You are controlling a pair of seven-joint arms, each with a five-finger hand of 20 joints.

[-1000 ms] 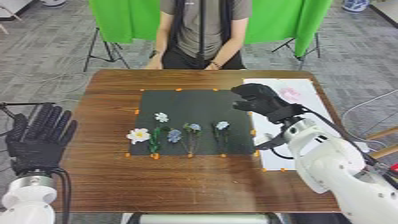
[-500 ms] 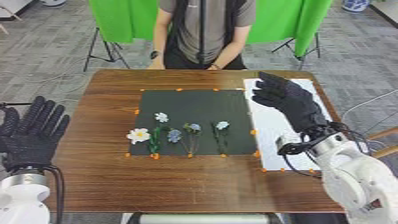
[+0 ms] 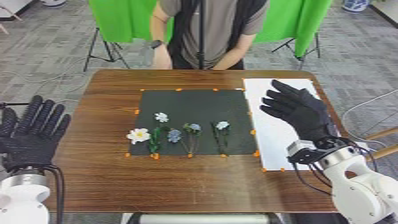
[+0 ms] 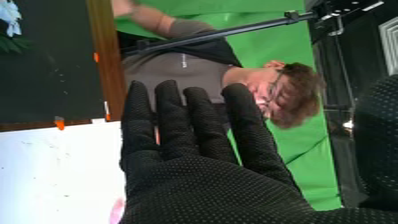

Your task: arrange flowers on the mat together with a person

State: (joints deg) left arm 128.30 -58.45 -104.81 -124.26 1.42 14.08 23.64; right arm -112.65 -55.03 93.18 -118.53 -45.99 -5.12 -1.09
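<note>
My right hand point(image 3: 298, 107) is over the white sheet point(image 3: 271, 150), open with nothing held. In the right wrist view the same hand point(image 4: 218, 185) has straight fingers, and a bit of pink point(image 4: 116, 211) shows beside it on the sheet. The dark mat point(image 3: 191, 102) carries a large white flower point(image 3: 138, 135), a small white flower point(image 3: 162, 117), bluish flowers point(image 3: 174, 135) and a pale flower point(image 3: 222, 125) with a dark stem. A pale flower point(image 4: 11, 20) also lies on the mat in the right wrist view. My left hand point(image 3: 31, 137) is open, left of the table.
Orange tape pieces point(image 3: 253, 132) mark the edges of the mat and the sheet. Brown wooden table point(image 3: 195, 187) surrounds the mat. A black stand pole point(image 4: 222, 32) crosses the right wrist view beyond my hand.
My right hand has moved right, away from the mat, and its fingers have straightened. The pink flower seen earlier on the sheet is now covered in the head view. My left hand has shifted slightly up and left.
</note>
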